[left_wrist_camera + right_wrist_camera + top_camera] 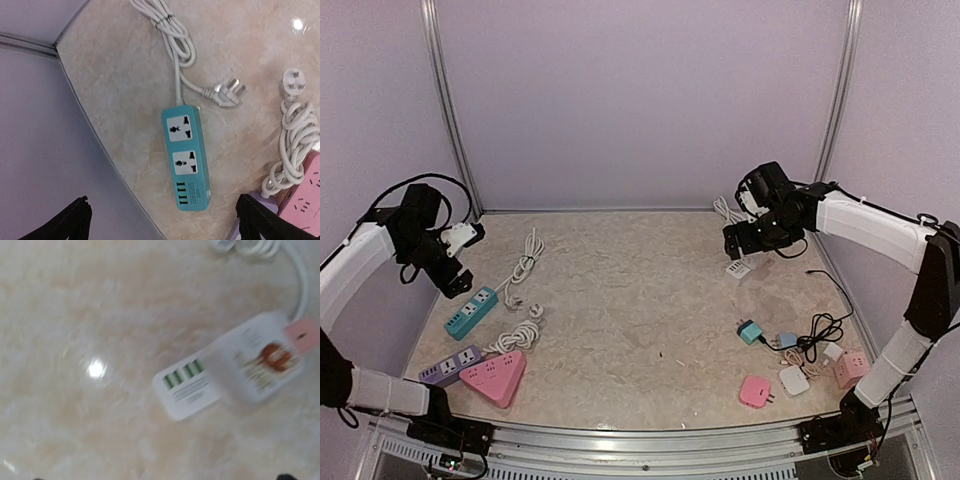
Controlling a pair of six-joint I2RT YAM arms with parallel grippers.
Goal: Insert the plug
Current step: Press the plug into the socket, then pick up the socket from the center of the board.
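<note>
White, orange-marked and pink-tabbed: sits as the plug (255, 367) on one end of the white power strip (187, 385), far right on the marbled table (640, 300). As for the right gripper (738, 250): hangs well above that strip, fingertips spread to the edges of its wrist view, grasping nothing. As for the left gripper (162, 222): hovers over the teal power strip (187, 160), fingers wide apart, likewise empty.

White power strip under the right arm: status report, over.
Both grippers open: left gripper above teal power strip, right gripper above white power strip. On it sits white block adapter; seating blurred. Nothing in the way.
</note>
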